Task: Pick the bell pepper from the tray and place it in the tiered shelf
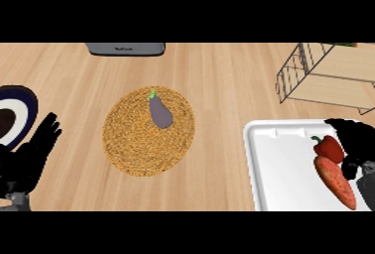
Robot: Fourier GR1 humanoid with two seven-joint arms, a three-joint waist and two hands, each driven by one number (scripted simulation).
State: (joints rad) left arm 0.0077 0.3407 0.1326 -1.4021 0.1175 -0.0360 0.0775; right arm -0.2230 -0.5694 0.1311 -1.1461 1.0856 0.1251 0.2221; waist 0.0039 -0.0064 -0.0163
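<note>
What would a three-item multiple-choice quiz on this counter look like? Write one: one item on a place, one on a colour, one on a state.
1. Where does the eggplant lie?
A. on the woven mat
B. on the white tray
C. in the tiered shelf

2. What colour is the bell pepper?
A. green
B. red
C. yellow

3. How is the left hand?
A. curled round the carrot
B. pinching the eggplant
C. open, holding nothing

Answers:
1 A: it rests on the mat's upper part.
2 B: red, green stem, lying on the tray.
3 C: fingers straight, apart from everything, at the view's left edge.
</note>
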